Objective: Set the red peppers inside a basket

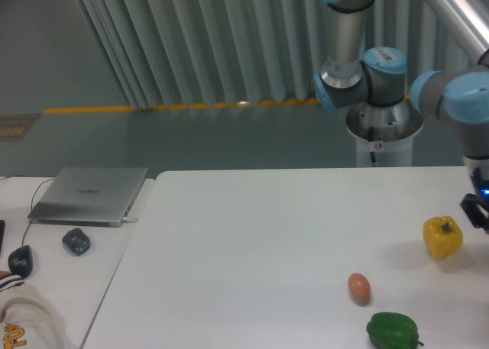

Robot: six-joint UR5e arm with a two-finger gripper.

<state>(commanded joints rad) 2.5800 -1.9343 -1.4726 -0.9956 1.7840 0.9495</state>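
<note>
The red pepper is out of view, and no basket shows in the frame. Only the dark base of my gripper (480, 209), with a small blue light, shows at the far right edge above the table. Its fingers are cut off by the frame edge, so I cannot see whether they hold anything. The yellow bell pepper (442, 237) sits on the white table (252, 250) just left of the gripper base.
A brown egg (359, 286) lies at the front right of the table, with a green bell pepper (393, 331) in front of it. A closed laptop (90, 194) and a small dark object (76, 240) rest on the side table at left.
</note>
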